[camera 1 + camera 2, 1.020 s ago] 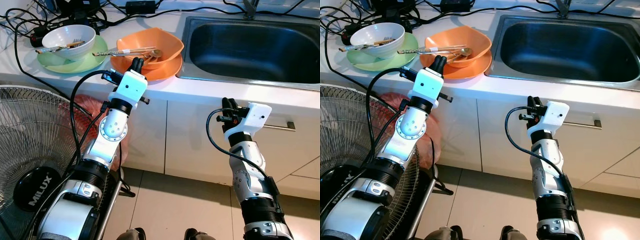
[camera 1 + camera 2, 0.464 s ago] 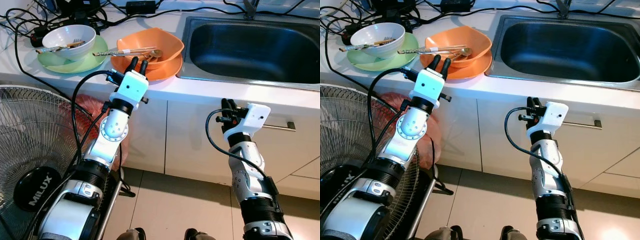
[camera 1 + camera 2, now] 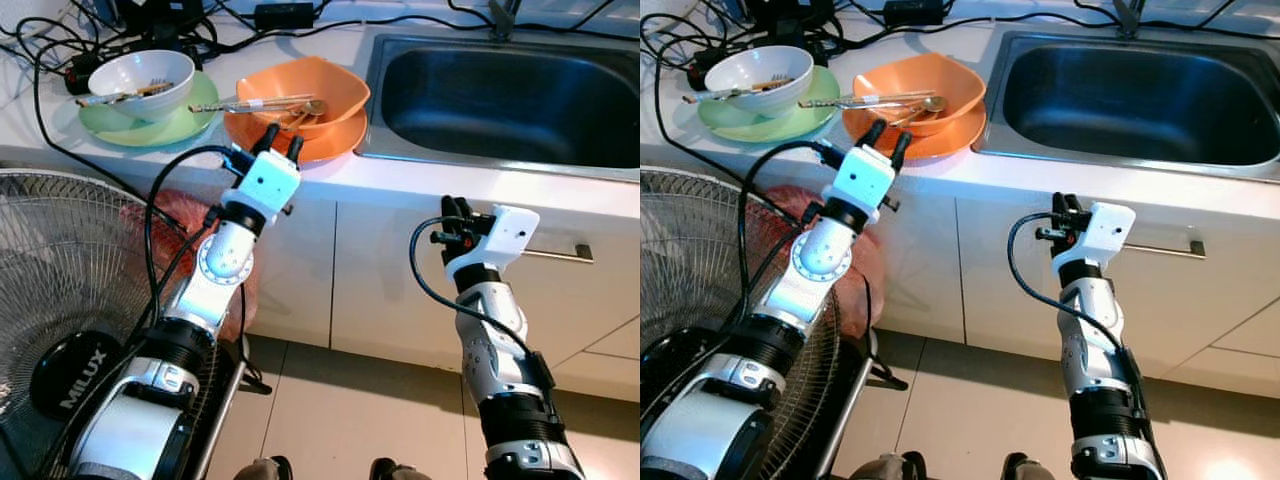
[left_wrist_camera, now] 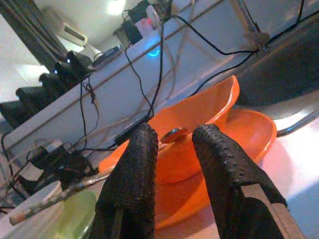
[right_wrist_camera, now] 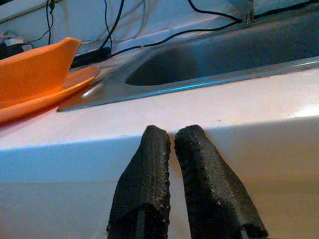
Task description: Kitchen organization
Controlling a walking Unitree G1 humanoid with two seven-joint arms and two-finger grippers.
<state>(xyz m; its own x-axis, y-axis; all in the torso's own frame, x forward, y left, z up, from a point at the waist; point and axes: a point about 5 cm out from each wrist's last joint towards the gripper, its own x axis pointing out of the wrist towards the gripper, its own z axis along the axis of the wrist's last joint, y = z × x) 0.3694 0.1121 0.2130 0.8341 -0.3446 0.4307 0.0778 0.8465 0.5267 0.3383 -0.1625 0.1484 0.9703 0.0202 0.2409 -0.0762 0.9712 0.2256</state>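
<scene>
An orange bowl (image 3: 300, 85) sits on an orange plate (image 3: 335, 140) on the white counter, with a spoon and chopsticks (image 3: 255, 103) lying across it. My left gripper (image 3: 282, 140) is open at the plate's near edge, pointing at the bowl (image 4: 199, 119), with nothing between its fingers (image 4: 134, 164). Further left, a white bowl (image 3: 140, 72) holding chopsticks rests on a green plate (image 3: 185, 122). My right gripper (image 3: 452, 207) is shut and empty, held below the counter's front edge (image 5: 199, 104) in front of the sink.
A steel sink (image 3: 500, 90) is set into the counter at the right. Black cables (image 3: 150, 30) lie tangled along the back. A standing fan (image 3: 60, 300) and a red bag (image 3: 170, 215) crowd the floor at the left. A cabinet handle (image 3: 560, 253) lies beside the right arm.
My left gripper's fingers have spread from shut to open at the orange plate's edge. The right arm has hardly moved.
</scene>
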